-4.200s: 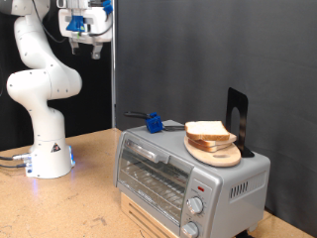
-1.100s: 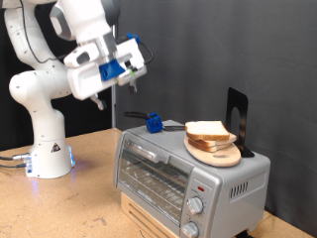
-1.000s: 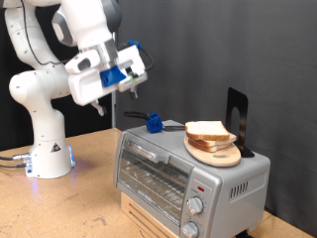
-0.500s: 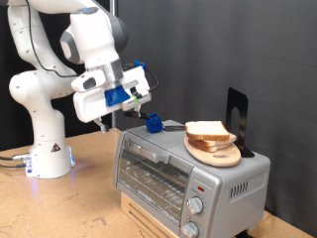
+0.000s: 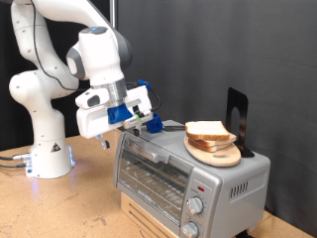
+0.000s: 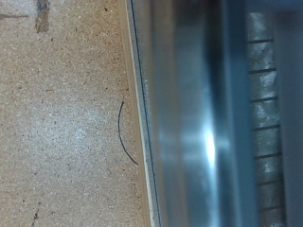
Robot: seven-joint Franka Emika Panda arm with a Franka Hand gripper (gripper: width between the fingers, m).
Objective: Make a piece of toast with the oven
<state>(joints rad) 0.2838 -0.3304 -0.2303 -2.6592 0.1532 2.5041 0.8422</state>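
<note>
- On top of the oven [image 5: 183, 169], toward its 3 o'clock end in the exterior view, two slices of bread lie on a round wooden plate [image 5: 216, 152].
- At about 9 o'clock from the bread, the gripper [image 5: 127, 129] hangs just above the oven's upper front corner, carrying nothing visible.
- Its fingers are spread.
- Behind the gripper a blue object [image 5: 156, 125] sits on the oven top.
- At 3 o'clock of the plate stands a black upright stand [image 5: 237, 120].
- The oven's glass door is closed; two knobs [image 5: 194, 217] sit at its 3 o'clock panel.
- The wrist view shows the oven's metal edge [image 6: 189, 113] blurred beside the wooden table [image 6: 66, 113].
</note>
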